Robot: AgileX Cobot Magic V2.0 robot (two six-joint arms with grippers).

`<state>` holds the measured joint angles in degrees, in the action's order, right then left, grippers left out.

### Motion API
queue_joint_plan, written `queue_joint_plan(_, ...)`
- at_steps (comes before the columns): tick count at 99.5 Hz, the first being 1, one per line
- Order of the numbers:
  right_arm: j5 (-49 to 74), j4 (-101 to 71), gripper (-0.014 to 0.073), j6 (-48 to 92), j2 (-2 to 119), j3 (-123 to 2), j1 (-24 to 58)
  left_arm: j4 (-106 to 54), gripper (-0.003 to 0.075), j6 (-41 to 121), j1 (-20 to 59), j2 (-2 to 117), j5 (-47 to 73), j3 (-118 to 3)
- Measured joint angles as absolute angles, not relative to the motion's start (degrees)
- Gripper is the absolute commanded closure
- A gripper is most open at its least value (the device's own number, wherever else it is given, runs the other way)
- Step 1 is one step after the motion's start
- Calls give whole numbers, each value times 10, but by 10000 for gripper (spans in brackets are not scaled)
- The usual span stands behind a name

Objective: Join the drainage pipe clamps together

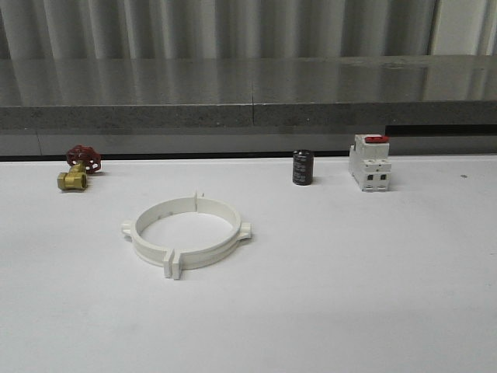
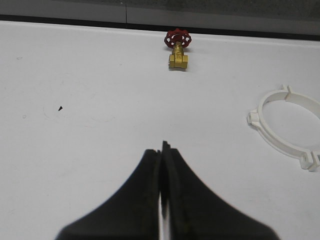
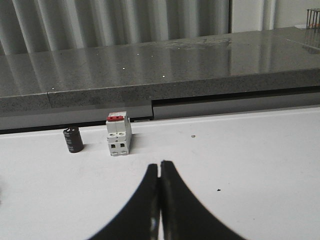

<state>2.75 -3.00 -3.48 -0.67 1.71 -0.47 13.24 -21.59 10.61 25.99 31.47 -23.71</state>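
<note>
The two white drainage pipe clamps (image 1: 186,232) lie flat on the white table, their end tabs meeting so the halves form one closed ring, left of the table's middle. Part of that ring (image 2: 285,125) also shows in the left wrist view. My left gripper (image 2: 163,148) is shut with nothing between its black fingers, hanging over bare table well short of the ring. Over bare table in front of the breaker, my right gripper (image 3: 160,163) is also shut and holds nothing.
A brass valve with a red handwheel (image 1: 78,167) lies at the back left. A small black cylinder (image 1: 303,168) and a white boxy breaker with a red top (image 1: 370,162) stand at the back right. A grey ledge (image 1: 248,93) runs behind the table.
</note>
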Motion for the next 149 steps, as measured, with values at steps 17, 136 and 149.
queue_joint_plan(17,28,-21,661,-37,-7,17,11,132,741,-216,106,260,315,-237)
queue_joint_plan(136,27,-16,661,-38,-7,17,16,135,741,-216,106,260,307,-237)
queue_joint_plan(149,27,-16,661,-38,-7,17,16,138,741,-216,106,258,258,-232)
